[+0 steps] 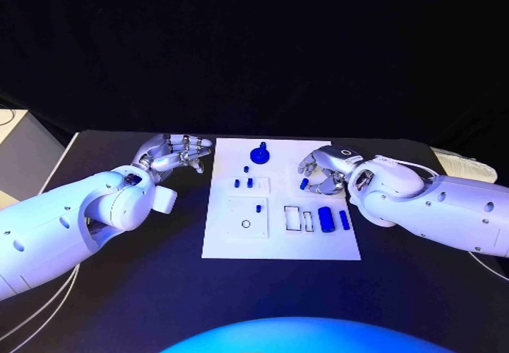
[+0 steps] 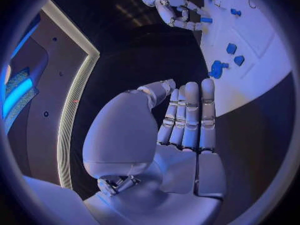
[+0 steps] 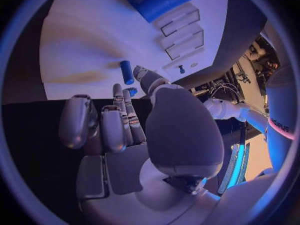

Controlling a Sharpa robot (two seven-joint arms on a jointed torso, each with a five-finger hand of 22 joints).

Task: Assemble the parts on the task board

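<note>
Fingers of our right hand reach for a small blue peg over the right side of the white task board; in the right wrist view the peg stands out past the fingertips, long axis roughly along them. Open slots lie just nearer, beside a blue cylinder. Our left hand hovers off the board's left edge, fingers straight, together, holding nothing. We judge the right hand nearer.
</note>
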